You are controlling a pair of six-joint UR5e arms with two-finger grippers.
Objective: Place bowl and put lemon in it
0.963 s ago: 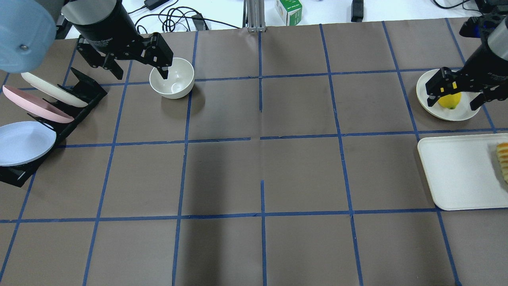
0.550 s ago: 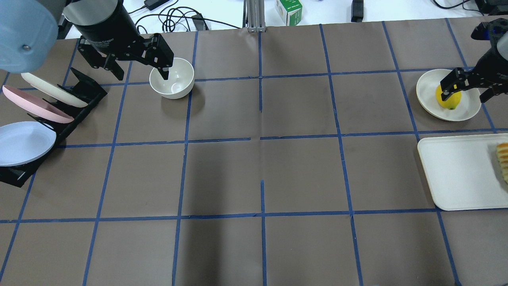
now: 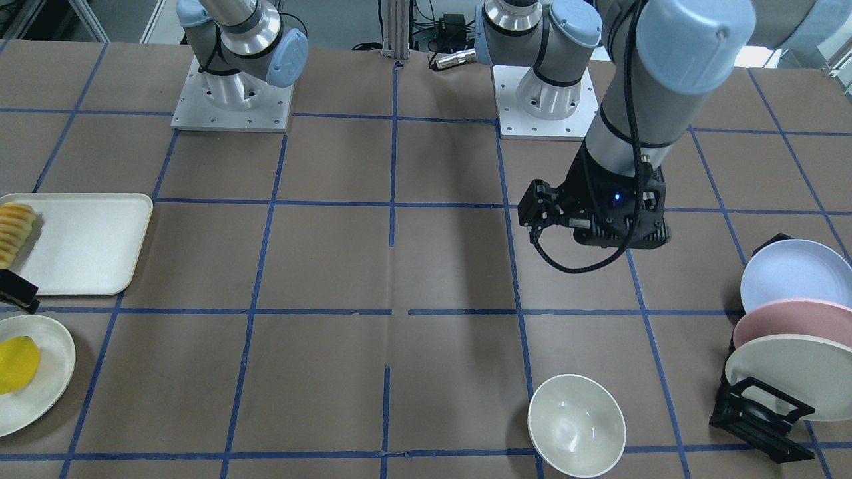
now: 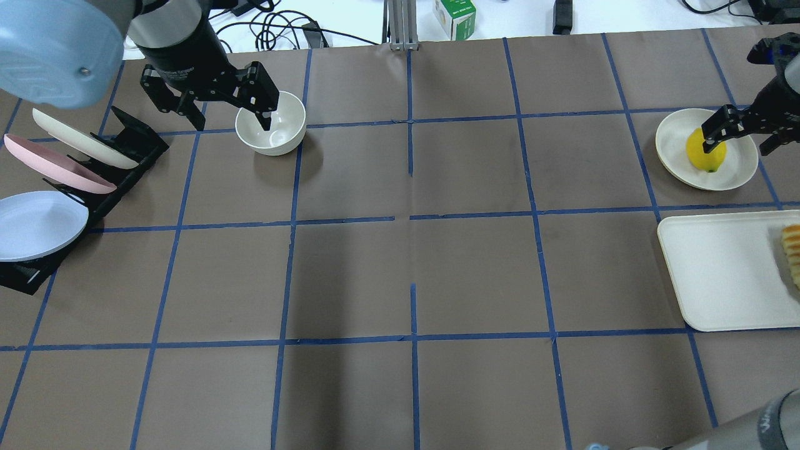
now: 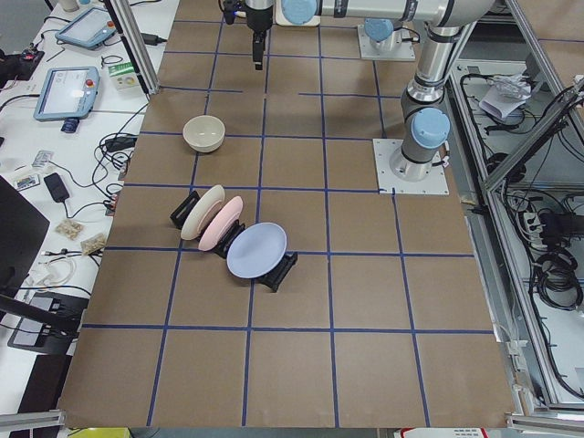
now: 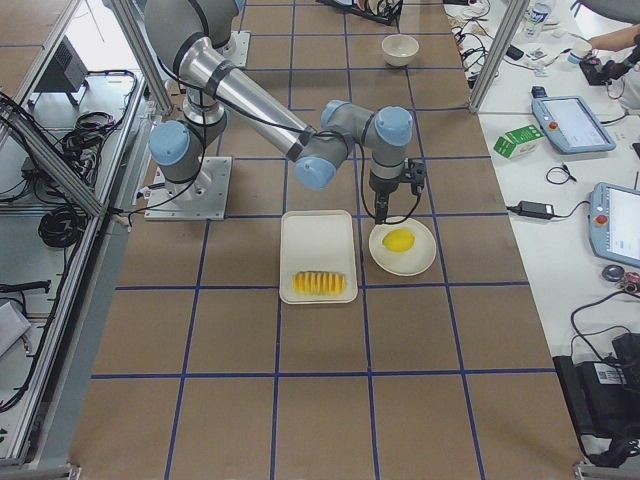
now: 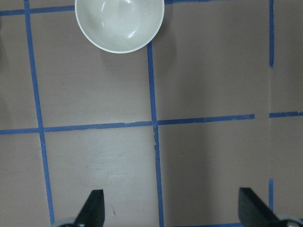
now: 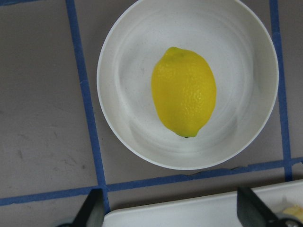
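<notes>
The off-white bowl [image 4: 271,130] stands upright on the table at the far left, also in the front view [image 3: 576,426] and the left wrist view [image 7: 119,23]. My left gripper [image 4: 228,112] is open and empty, raised above the table beside the bowl [image 7: 171,210]. The yellow lemon [image 4: 706,151] lies on a flat cream plate [image 4: 672,137] at the far right. My right gripper [image 4: 737,140] is open above the lemon [image 8: 183,91], its fingertips [image 8: 92,210] clear of the fruit.
A black rack with coloured plates [image 4: 44,162] stands at the left edge, close to the left arm. A white tray [image 4: 719,275] with a piece of ridged bread lies just in front of the lemon's plate. Blue tape lines cross the brown table.
My right gripper has moved towards the back right over the plate and looks smaller and lower. My left gripper has shifted slightly. The bowl and lemon have not moved.
</notes>
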